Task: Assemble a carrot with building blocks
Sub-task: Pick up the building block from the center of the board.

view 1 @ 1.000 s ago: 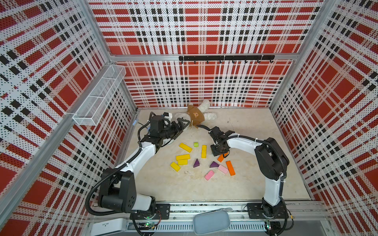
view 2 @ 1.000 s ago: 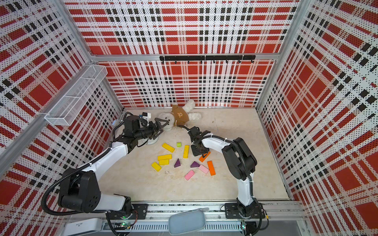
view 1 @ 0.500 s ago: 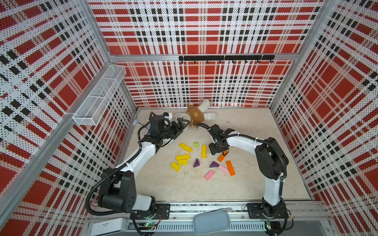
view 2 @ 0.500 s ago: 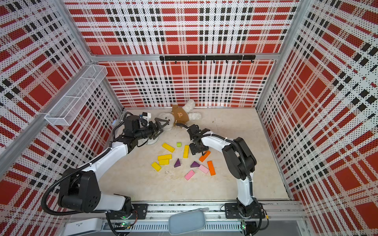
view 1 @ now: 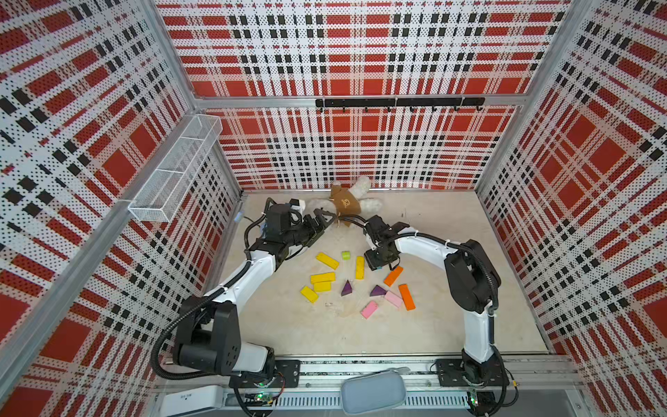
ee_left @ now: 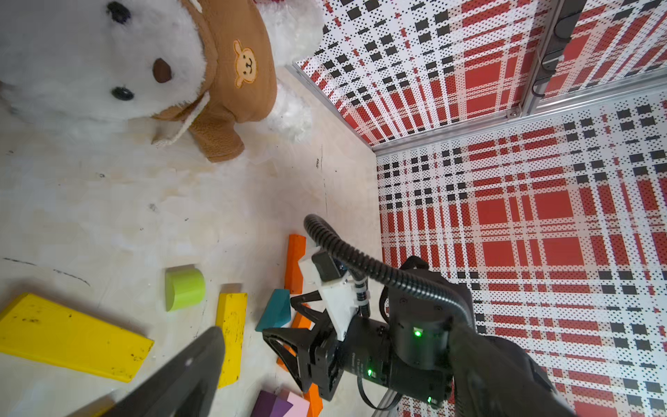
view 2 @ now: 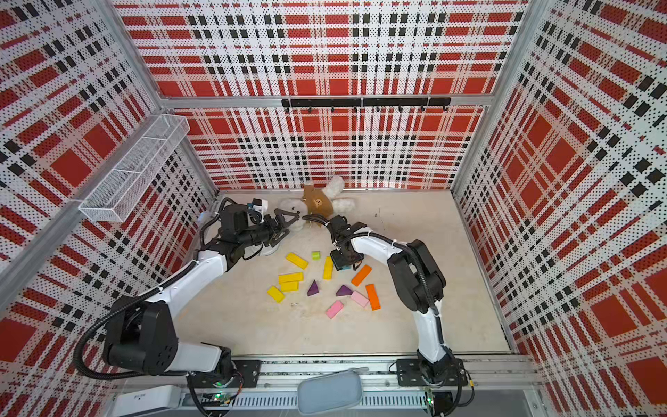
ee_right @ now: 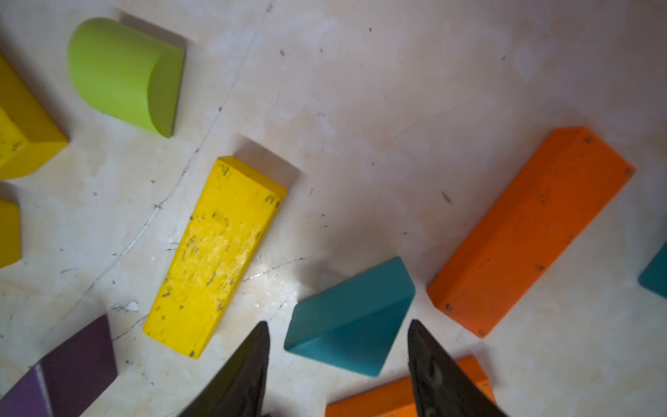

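Pale scuffed surface [view 1: 451, 325], red plaid walls [view 1: 361, 54]. My right hand [ee_right: 339, 323] is spread astride the teal triangle [ee_right: 346, 307]. The yellow block [ee_right: 216, 256] beside it lies lengthwise toward the far edge.

walls [view 1: 361, 47]: red plaid perforated | floor [view 1: 325, 335]: scuffed beige | left wall: wire basket [view 1: 173, 173] | back wall: hook rail [view 1: 397, 102]

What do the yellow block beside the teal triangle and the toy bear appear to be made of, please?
Yellow block: probably painted wood; its matt paint is chipped and scuffed. Toy bear: plush fabric, fluffy white pile, with a brown fleece-like hoodie.
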You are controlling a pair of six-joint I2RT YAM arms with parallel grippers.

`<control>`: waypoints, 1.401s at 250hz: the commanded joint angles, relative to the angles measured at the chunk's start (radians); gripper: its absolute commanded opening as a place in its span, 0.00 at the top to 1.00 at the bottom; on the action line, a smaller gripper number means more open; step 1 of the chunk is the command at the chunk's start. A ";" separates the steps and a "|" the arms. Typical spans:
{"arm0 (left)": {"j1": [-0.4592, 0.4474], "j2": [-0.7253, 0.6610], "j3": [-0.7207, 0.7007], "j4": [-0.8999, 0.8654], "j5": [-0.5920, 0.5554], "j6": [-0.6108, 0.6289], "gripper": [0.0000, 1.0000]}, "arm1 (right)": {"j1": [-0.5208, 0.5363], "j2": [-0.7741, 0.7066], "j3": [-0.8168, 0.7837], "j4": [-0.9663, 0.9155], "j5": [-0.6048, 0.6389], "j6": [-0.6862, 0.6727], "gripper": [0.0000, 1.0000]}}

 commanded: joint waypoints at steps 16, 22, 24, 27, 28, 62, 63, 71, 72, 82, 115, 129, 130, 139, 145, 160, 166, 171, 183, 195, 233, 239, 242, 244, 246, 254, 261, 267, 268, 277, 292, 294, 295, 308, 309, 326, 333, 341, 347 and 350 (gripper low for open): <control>-0.011 0.010 0.007 0.020 0.016 0.008 0.00 | 0.003 0.016 0.012 -0.003 0.008 0.023 0.38; -0.011 0.011 0.008 0.021 0.018 0.008 0.00 | 0.004 0.016 0.009 0.003 0.009 0.028 0.38; -0.011 0.011 0.007 0.021 0.017 0.008 0.00 | 0.003 0.016 0.007 0.005 0.009 0.028 0.39; -0.011 0.011 0.007 0.021 0.017 0.008 0.00 | 0.004 0.016 0.005 0.008 0.008 0.030 0.39; -0.012 0.011 0.007 0.021 0.017 0.008 0.00 | 0.004 0.016 0.004 0.008 0.008 0.031 0.39; -0.013 0.009 0.007 0.021 0.015 0.008 0.00 | 0.004 0.024 0.004 0.019 0.004 0.043 0.42; -0.013 0.009 0.007 0.021 0.016 0.007 0.00 | 0.004 0.024 0.003 0.019 0.004 0.044 0.43; -0.013 0.011 0.007 0.021 0.017 0.006 0.00 | 0.003 0.025 0.004 0.025 0.008 0.048 0.43; -0.013 0.011 0.008 0.021 0.018 0.007 0.00 | 0.004 0.025 0.004 0.025 0.009 0.049 0.43; -0.015 0.009 0.007 0.021 0.017 0.007 0.00 | 0.004 0.029 0.004 0.029 0.009 0.051 0.44; -0.017 0.009 0.006 0.021 0.012 0.008 0.00 | 0.004 0.044 0.009 0.031 0.000 0.057 0.45; -0.016 0.011 0.007 0.021 0.018 0.008 0.00 | 0.004 0.047 0.009 0.032 0.006 0.060 0.45; -0.016 0.010 0.008 0.021 0.017 0.008 0.00 | 0.004 0.047 0.009 0.033 0.006 0.059 0.45; -0.016 0.009 0.008 0.021 0.015 0.008 0.00 | 0.003 0.050 0.009 0.033 0.006 0.062 0.45; -0.018 0.009 0.006 0.021 0.014 0.008 0.00 | 0.002 0.053 0.009 0.033 0.004 0.063 0.46; -0.017 0.010 0.005 0.021 0.011 0.008 0.00 | 0.003 0.056 0.010 0.034 0.002 0.064 0.47; -0.018 0.009 0.006 0.021 0.013 0.008 0.00 | 0.004 0.056 0.007 0.037 0.004 0.066 0.47; -0.018 0.010 0.007 0.021 0.014 0.008 0.00 | 0.003 0.056 0.004 0.041 0.007 0.069 0.48; -0.018 0.010 0.008 0.021 0.017 0.008 0.00 | 0.004 0.057 0.002 0.044 0.013 0.071 0.49; -0.019 0.010 0.006 0.021 0.014 0.008 0.00 | 0.004 0.062 0.004 0.043 0.014 0.073 0.50; -0.019 0.011 0.008 0.021 0.017 0.008 0.00 | 0.003 0.052 -0.005 0.053 0.016 0.080 0.53; -0.020 0.010 0.007 0.021 0.016 0.008 0.00 | 0.002 0.049 -0.008 0.055 0.017 0.083 0.54; -0.018 0.010 0.007 0.021 0.016 0.008 0.00 | 0.002 0.048 -0.008 0.055 0.017 0.083 0.54; -0.020 0.010 0.007 0.021 0.016 0.008 0.00 | 0.003 0.047 -0.008 0.056 0.017 0.083 0.54; -0.019 0.010 0.006 0.021 0.016 0.008 0.00 | 0.003 0.047 -0.009 0.055 0.017 0.084 0.54; -0.018 0.011 0.005 0.021 0.013 0.008 0.00 | 0.003 0.045 -0.009 0.055 0.017 0.084 0.54; -0.022 0.011 0.005 0.021 0.011 0.008 0.00 | 0.003 0.043 -0.010 0.054 0.015 0.084 0.54; -0.021 0.011 0.005 0.021 0.011 0.007 0.00 | 0.002 0.041 -0.010 0.055 0.016 0.086 0.55; -0.021 0.011 0.005 0.021 0.012 0.008 0.00 | 0.002 0.040 -0.010 0.055 0.017 0.085 0.55; -0.020 0.012 0.007 0.021 0.015 0.008 0.00 | 0.004 0.033 -0.014 0.059 0.021 0.087 0.55; -0.021 0.012 0.008 0.021 0.016 0.008 0.00 | 0.004 0.025 -0.019 0.062 0.029 0.092 0.55; -0.021 0.012 0.007 0.021 0.016 0.008 0.00 | 0.004 0.024 -0.020 0.061 0.030 0.092 0.55; -0.022 0.012 0.007 0.021 0.016 0.008 0.00 | 0.004 0.023 -0.020 0.061 0.029 0.093 0.55; -0.023 0.011 0.006 0.021 0.013 0.008 0.00 | 0.004 0.016 -0.020 0.061 0.031 0.097 0.56; -0.023 0.010 0.005 0.021 0.014 0.008 0.00 | 0.004 0.015 -0.021 0.061 0.031 0.098 0.56; -0.023 0.012 0.007 0.021 0.013 0.008 0.00 | 0.003 0.000 -0.021 0.063 0.039 0.099 0.56; -0.023 0.012 0.008 0.021 0.016 0.008 0.00 | 0.004 -0.006 -0.021 0.065 0.048 0.101 0.56; -0.024 0.014 0.009 0.021 0.017 0.007 0.00 | 0.002 -0.014 -0.020 0.066 0.059 0.100 0.56; -0.026 0.014 0.008 0.021 0.017 0.008 0.00 | 0.001 -0.019 -0.018 0.064 0.063 0.101 0.56; -0.025 0.013 0.008 0.021 0.017 0.008 0.00 | -0.001 -0.021 -0.015 0.063 0.064 0.101 0.56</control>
